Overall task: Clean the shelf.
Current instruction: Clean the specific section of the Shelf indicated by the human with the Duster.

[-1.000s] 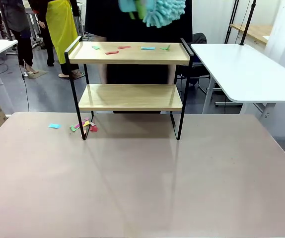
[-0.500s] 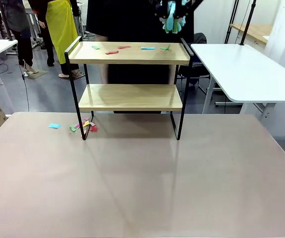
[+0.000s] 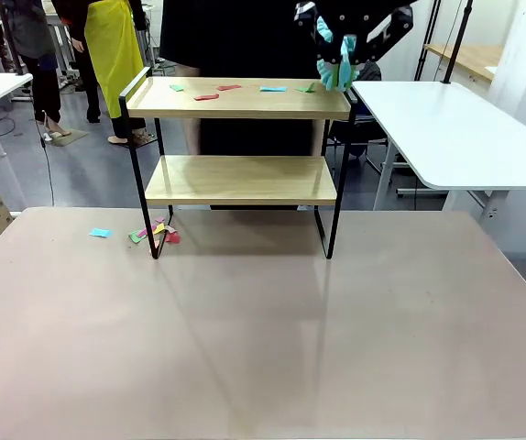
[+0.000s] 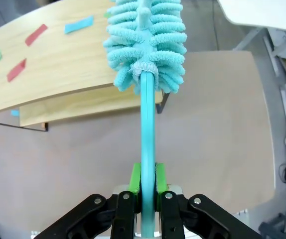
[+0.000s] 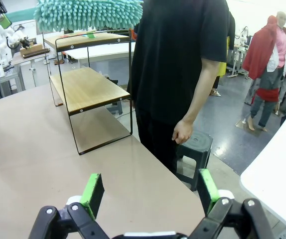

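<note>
Shelf: the shelf (image 3: pixel 245 179) stands at the far middle of the bench (image 3: pixel 263 348), with a person (image 5: pixel 183 59) just behind it.
Top board: coloured paper scraps (image 3: pixel 206 96) lie scattered along it; the lower board looks bare.
Duster: a teal microfibre duster (image 4: pixel 145 45) hangs over the right end of the top board, near the raised end rail.
Left gripper: the left gripper (image 4: pixel 148 181) is clamped narrow on the duster's flat handle, a green pad on each side.
Right gripper: the right gripper (image 5: pixel 148 191) stands wide with nothing in it, above the bench to the shelf's right.
Step in hand: probably bringing the head down for a sweep. It should clear the end rail first and lie flat. It should then push the scraps off a long open edge, not against the left rail. Pressure should be light, since the shelf looks easy to shift.
Hard to make out: whether the fibres touch the wood cannot be told. The front view shows the duster end-on, and the frame's top edge cuts off the arm. More scraps (image 3: pixel 153 232) lie by the near left leg, their number unclear.
</note>
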`<state>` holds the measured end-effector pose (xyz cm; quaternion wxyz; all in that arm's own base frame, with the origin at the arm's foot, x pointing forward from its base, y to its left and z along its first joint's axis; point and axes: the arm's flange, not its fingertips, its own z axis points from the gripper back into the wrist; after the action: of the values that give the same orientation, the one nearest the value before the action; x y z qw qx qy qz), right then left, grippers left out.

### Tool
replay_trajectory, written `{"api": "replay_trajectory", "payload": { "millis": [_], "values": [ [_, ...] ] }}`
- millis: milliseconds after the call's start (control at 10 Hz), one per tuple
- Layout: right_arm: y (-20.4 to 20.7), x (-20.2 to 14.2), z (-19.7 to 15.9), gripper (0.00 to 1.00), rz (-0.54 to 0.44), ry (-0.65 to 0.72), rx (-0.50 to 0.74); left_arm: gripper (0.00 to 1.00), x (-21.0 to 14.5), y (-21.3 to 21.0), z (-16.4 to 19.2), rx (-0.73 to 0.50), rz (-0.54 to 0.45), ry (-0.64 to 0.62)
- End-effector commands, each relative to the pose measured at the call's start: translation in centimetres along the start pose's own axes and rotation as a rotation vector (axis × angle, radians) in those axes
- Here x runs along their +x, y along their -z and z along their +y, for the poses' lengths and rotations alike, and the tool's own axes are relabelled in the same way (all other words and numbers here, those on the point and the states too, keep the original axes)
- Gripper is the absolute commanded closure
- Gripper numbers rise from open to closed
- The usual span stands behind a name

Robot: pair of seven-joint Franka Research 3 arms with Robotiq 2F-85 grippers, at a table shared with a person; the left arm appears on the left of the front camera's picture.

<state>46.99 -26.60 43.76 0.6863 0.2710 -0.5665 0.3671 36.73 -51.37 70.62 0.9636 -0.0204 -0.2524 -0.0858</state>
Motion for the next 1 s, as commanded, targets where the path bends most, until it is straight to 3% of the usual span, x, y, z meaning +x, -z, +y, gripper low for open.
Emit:
{"api": "replay_trajectory", "payload": {
  "millis": [0,700,800,900],
  "values": [
    [0.1,0.3,0.0,0.00,-0.004,-0.005,0.000,0.87,0.9,-0.1,-0.8,0.006,0.043,-0.023],
    [0.1,0.3,0.0,0.00,-0.004,-0.005,0.000,0.87,-1.2,4.4,-1.1,0.037,0.148,-0.036],
    [0.1,0.3,0.0,0.00,-0.004,-0.005,0.000,0.87,-0.8,4.7,-1.3,0.076,0.211,0.029],
    [0.1,0.3,0.0,0.00,-0.004,-0.005,0.000,0.87,-0.8,4.7,-1.0,0.034,0.120,-0.011]
  ]
}}
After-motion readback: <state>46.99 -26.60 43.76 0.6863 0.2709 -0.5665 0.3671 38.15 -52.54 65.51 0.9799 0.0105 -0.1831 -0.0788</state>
